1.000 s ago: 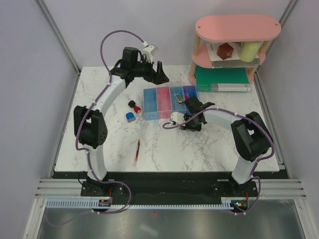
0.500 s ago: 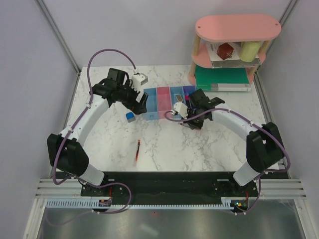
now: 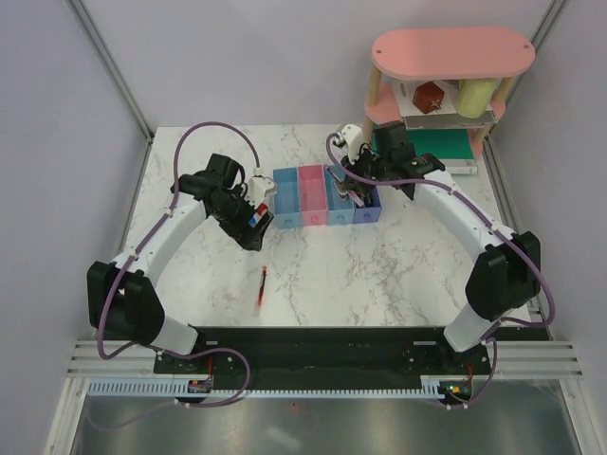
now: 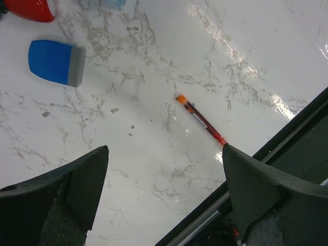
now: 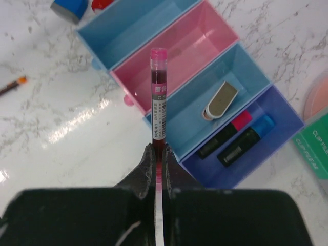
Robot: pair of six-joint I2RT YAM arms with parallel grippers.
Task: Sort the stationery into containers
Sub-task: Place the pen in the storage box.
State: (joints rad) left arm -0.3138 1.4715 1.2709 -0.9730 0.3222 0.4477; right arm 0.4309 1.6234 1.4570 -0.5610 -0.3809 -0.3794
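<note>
Stationery, counted from the near edge: one thin red pen (image 3: pixel 263 284) flat on the desk (image 3: pixel 379 275), loose and alone. Just beyond, left fingers (image 4: pixel 82 184) spread wide apart, holding nothing, over bare marble. Past them, one blue eraser (image 4: pixel 55 62) and one red-black stub (image 4: pixel 28 9), near each other, close to the blue bin (image 5: pixel 128 31). Four joined bins in a row: that blue bin, then pink bin (image 5: pixel 189 46), light-blue bin (image 5: pixel 241 77) with one silver-brown clip (image 5: pixel 220 100), purple bin (image 5: pixel 287 123) with two black markers side by side, pink-capped marker (image 5: pixel 223 134) and blue-capped marker (image 5: pixel 245 142). Over that row, right fingers (image 5: pixel 148 169) clamped tight on one pink-capped pen (image 5: pixel 158 97), its cap pointing outward.
</note>
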